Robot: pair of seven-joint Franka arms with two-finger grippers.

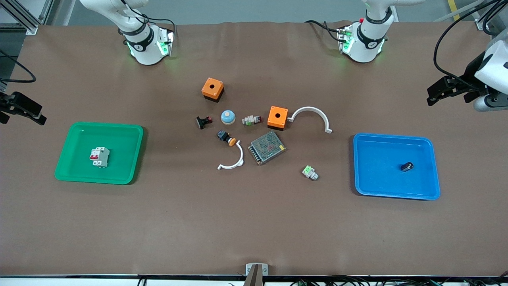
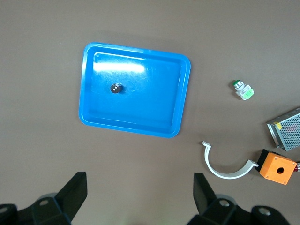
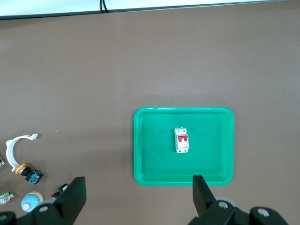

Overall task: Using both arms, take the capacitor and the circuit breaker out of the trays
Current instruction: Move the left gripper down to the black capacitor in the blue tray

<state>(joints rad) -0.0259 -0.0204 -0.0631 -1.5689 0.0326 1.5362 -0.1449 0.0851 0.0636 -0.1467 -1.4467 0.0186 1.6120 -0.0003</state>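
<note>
The capacitor (image 1: 406,166) lies on its side in the blue tray (image 1: 377,143) toward the left arm's end of the worktop (image 1: 254,222), its lighter end face plain in the left wrist view (image 2: 115,88). The breaker (image 1: 99,157) rests in the green tray (image 1: 119,133) toward the right arm's end; the right wrist view (image 3: 182,140) shows its red levers. Both wrist views show their fingers (image 2: 75,190) (image 3: 75,197) spread wide apart and empty, which the front view cannot settle. There the left gripper (image 1: 440,92) hangs at the table's edge past the blue tray and the right gripper (image 1: 22,108) at the edge past the green tray, both arms waiting. Only the front view takes in the whole cluster between the trays: two orange boxes (image 1: 212,89) (image 1: 277,117), a mesh power supply (image 1: 267,147), two white curved clips (image 1: 310,116) (image 1: 232,161), a blue-domed button (image 1: 228,116) and a green connector (image 1: 310,172).
</note>
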